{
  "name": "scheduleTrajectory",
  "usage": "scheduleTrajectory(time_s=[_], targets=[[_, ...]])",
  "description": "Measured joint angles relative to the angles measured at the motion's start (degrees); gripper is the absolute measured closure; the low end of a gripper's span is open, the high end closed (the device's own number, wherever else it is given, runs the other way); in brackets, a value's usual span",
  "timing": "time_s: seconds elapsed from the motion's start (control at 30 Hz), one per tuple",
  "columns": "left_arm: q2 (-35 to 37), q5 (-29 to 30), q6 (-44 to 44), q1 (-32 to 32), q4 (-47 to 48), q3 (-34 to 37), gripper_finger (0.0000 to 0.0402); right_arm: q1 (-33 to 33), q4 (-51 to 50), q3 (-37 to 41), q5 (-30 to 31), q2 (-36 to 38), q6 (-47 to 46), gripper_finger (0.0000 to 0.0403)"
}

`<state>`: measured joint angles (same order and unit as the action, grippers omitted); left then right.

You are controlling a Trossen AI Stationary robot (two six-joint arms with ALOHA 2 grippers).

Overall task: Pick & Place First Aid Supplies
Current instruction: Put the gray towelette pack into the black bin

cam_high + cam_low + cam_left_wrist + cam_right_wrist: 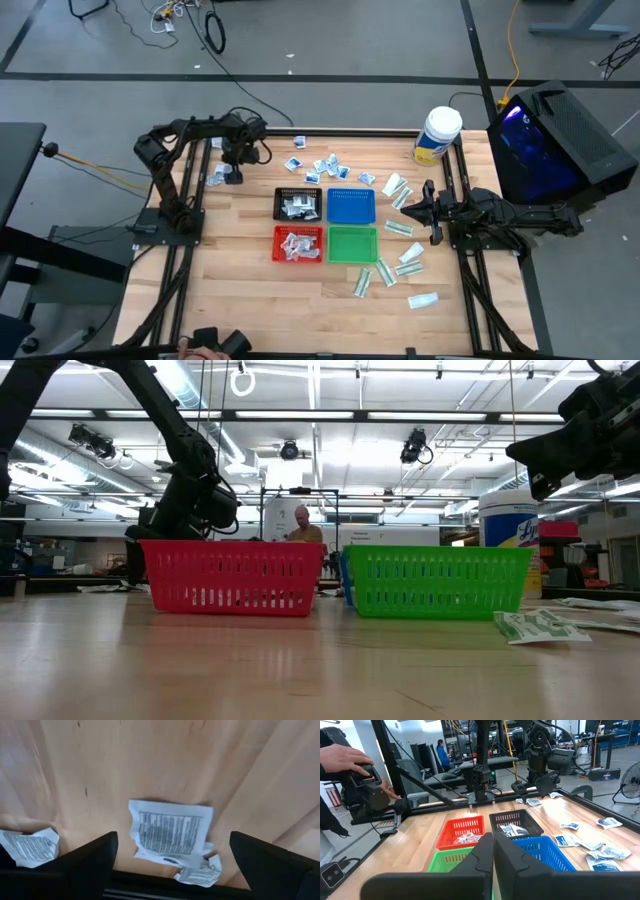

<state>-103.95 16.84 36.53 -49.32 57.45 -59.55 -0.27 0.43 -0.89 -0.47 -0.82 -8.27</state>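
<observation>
Small white first aid packets with bluish print lie scattered on the wooden table (240,290) at the far side (325,167). Longer white-and-green ones lie at the right (400,190) and near right (385,270). My left gripper (232,172) is open and points steeply down over the far left corner. In its wrist view a squarish white printed packet (170,832) lies flat on the wood between its two fingers (90,860), untouched, with another small packet (200,872) under its edge. My right gripper (493,855) waits shut and level at the table's right side (412,208).
Four mesh trays stand mid-table: black (298,204) and red (298,244) hold packets, next to blue (351,205) and green (352,243). A white jar with a yellow label (437,135) stands far right. A person's hand (350,757) holds a device at the table's near left edge.
</observation>
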Motion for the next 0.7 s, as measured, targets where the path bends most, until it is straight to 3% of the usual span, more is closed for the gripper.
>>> scheduleTrajectory(time_s=[0.43,0.7], targets=[[-3.76,-0.09,0.19,-0.09,-0.51,-0.20,0.0012,-0.02,0.02,0.00,0.00,0.00,-0.02,0.0385],[-3.84,-0.56,0.48,0.00,-0.48,-0.09,0.0065,-0.01,0.02,-0.01,-0.01,0.00,-0.01,0.0385]])
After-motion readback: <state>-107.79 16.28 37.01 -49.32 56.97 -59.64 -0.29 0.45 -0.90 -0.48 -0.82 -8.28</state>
